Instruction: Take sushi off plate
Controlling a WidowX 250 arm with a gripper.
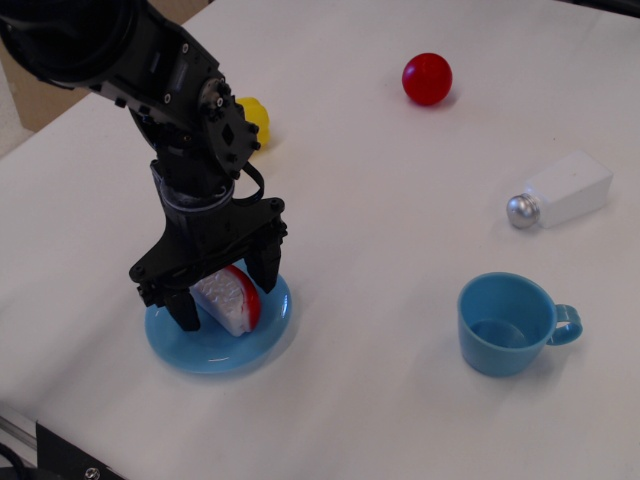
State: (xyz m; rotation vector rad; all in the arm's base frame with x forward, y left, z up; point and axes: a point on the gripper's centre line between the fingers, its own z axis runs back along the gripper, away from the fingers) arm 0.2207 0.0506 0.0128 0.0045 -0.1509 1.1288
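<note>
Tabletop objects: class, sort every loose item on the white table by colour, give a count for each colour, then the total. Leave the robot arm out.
Light blue: 2, the plate and the cup
Red: 1, the ball
Yellow: 1, a small object partly hidden behind the arm
White: 1, the salt shaker with a silver cap
White and red: 1, the sushi
Total: 6

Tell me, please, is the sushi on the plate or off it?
On: the sushi sits tilted over the plate, between the end effector fingers.
</note>
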